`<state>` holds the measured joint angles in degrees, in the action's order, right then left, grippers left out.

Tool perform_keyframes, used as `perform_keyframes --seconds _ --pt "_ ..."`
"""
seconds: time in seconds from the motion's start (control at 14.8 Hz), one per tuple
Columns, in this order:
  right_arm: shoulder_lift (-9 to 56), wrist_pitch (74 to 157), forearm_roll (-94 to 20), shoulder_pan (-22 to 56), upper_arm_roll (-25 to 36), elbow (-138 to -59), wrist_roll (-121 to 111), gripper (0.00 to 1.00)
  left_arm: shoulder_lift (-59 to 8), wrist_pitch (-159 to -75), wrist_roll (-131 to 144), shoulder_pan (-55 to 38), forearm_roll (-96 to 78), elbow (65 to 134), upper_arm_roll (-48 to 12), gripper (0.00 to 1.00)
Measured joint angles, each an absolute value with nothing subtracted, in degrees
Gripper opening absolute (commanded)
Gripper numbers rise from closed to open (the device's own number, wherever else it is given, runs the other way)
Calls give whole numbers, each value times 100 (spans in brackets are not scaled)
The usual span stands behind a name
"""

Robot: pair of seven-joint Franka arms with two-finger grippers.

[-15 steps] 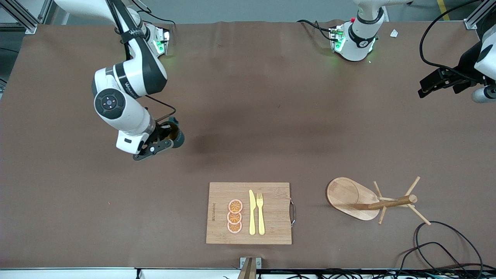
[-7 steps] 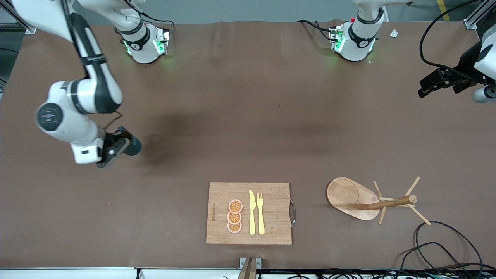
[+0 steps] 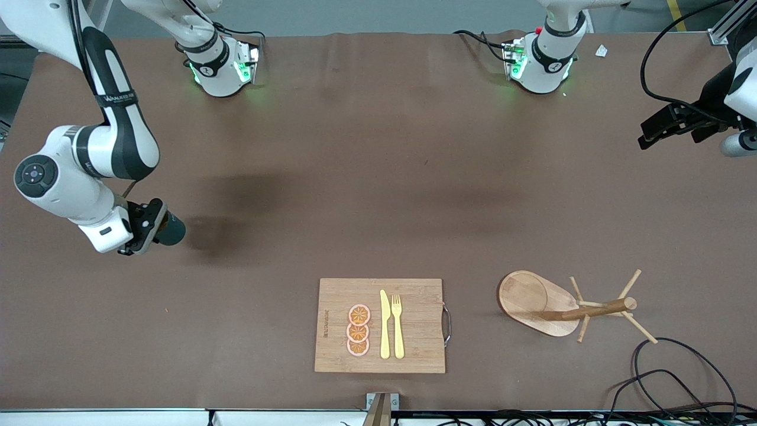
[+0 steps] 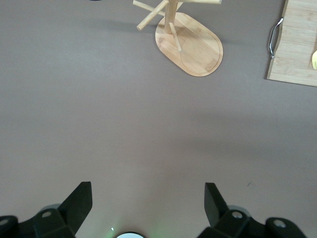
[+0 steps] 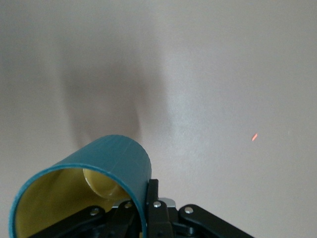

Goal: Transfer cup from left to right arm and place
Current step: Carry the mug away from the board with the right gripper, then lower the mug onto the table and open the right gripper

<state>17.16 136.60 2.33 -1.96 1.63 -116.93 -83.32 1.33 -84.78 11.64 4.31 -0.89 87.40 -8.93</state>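
my right gripper (image 3: pixel 155 228) is clamped on the wall of the cup (image 3: pixel 170 231), one finger inside the yellow hollow, one outside. i hold it tilted in the air over bare table (image 3: pixel 378 177) at the right arm's end. my left gripper (image 4: pixel 147 204) waits with its jaws wide and empty, over the table at the left arm's end; the wooden rack (image 3: pixel 568 303) and the board (image 3: pixel 379 325) lie below.

A wooden board (image 3: pixel 379 325) lies on the brown worktop (image 3: pixel 378 177). On it are three orange slices (image 3: pixel 358 330), a yellow knife (image 3: pixel 384 324) and fork (image 3: pixel 397 325). A wooden rack (image 3: pixel 562 303) lies beside the board.
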Motion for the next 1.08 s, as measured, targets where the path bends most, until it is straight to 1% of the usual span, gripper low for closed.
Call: perform_keyframes --seconds 0.27,0.47,0.54,0.61,0.67,0.81,1.01,1.08 --pt "2114 14077 247 -371 167 -11695 -9101 0 133 -8478 1164 432 -89 8739 -892 100" --pt "2207 14140 251 -462 167 -11678 -9261 1 133 -8478 1164 432 -89 8739 -892 100" --pt "2212 14150 251 -470 167 -11670 -9273 5 133 -8478 1164 432 -89 8739 -892 100" --pt "2214 14152 251 -471 166 -11663 -9274 20 133 -8478 1164 432 -88 8739 -891 100" --pt "2214 14153 251 -471 164 -11655 -9274 26 133 -8478 1164 432 -77 8739 -890 100" --pt "2214 14153 251 -471 163 -11648 -9272 34 133 -8478 1164 432 -56 8739 -890 100" --pt "2214 14154 251 -472 163 -11642 -9272 36 133 -8478 1164 432 -54 8739 -890 100" --pt "2214 14154 251 -472 163 -11642 -9272 40 133 -8478 1164 432 -54 8739 -890 100"
